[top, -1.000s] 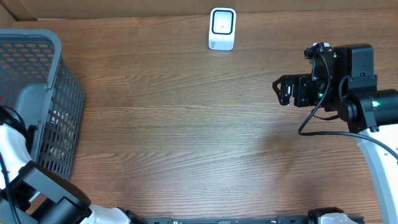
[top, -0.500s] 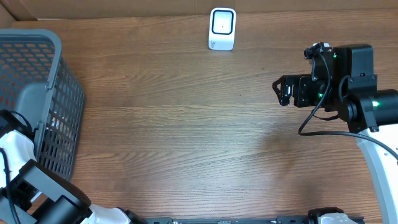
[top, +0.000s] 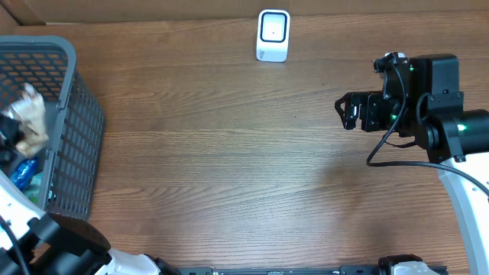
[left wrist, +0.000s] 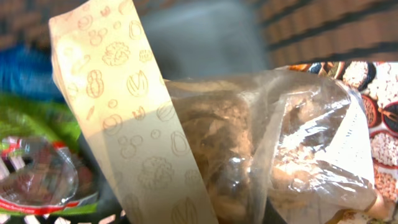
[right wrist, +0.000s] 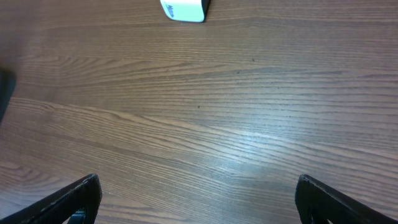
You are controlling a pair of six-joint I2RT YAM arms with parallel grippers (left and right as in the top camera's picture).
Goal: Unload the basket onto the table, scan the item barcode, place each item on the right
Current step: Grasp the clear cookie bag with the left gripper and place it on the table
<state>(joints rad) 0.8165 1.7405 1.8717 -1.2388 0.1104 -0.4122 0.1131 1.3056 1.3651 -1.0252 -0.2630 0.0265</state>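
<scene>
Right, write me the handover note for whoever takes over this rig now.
Left gripper: looks shut on the nut bag, which it holds at the top of the grey basket on the table's left. Its fingers are hidden in the wrist view.
Right gripper: open and empty, hovering over the bare table on the right.
Scanner: white unit at the far edge, around the middle, with nothing in front of it.
Done: one bag gripped and raised. Other packets lie in the basket.
Left: carry the bag to the scanner and present its barcode. No barcode shows in any view yet.
</scene>
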